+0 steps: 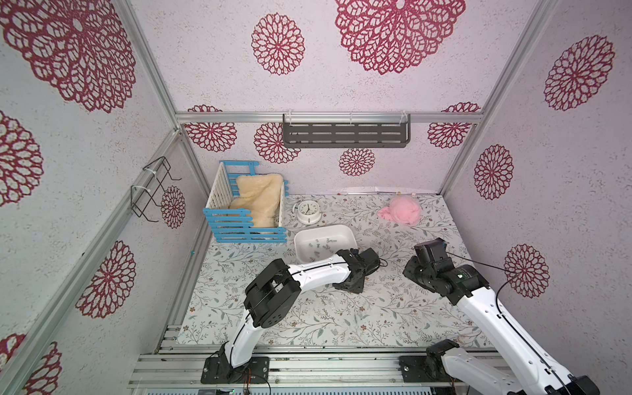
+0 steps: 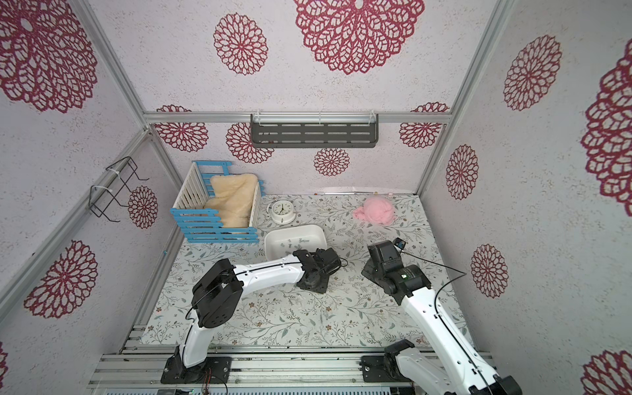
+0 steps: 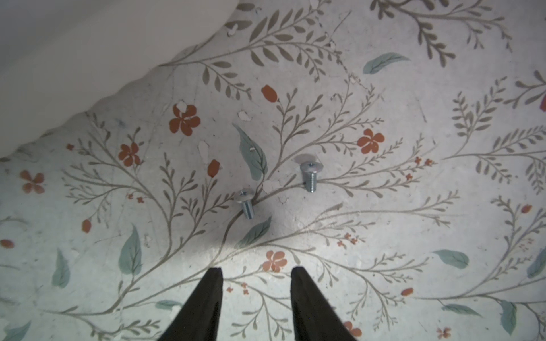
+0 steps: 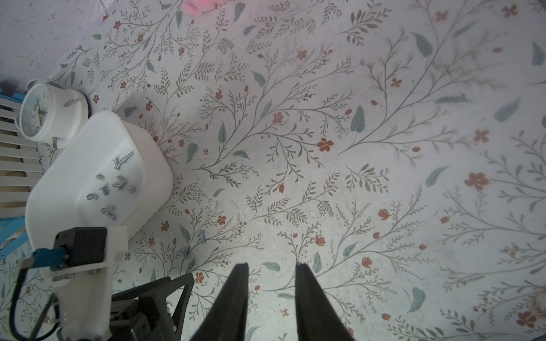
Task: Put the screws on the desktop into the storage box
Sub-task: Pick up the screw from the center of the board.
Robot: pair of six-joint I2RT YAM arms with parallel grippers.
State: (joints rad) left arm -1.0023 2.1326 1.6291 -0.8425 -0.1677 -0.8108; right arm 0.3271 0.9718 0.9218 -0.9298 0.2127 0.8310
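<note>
The floral desktop (image 1: 307,307) carries the white storage box (image 1: 342,229), which in both top views sits at about 11 o'clock from the left gripper (image 3: 256,268). That gripper is down by the desktop and the right gripper (image 4: 271,264) hovers, both with jaws apart, gripping nothing. About ten screws (image 4: 115,189) lie inside the box. Two loose screws (image 3: 245,203) rest on the desktop between the box and the left gripper.

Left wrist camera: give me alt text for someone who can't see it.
Two small silver screws lie apart on the floral desktop, just beyond the open, empty left gripper. A blurred white wall of the storage box fills one corner.
</note>
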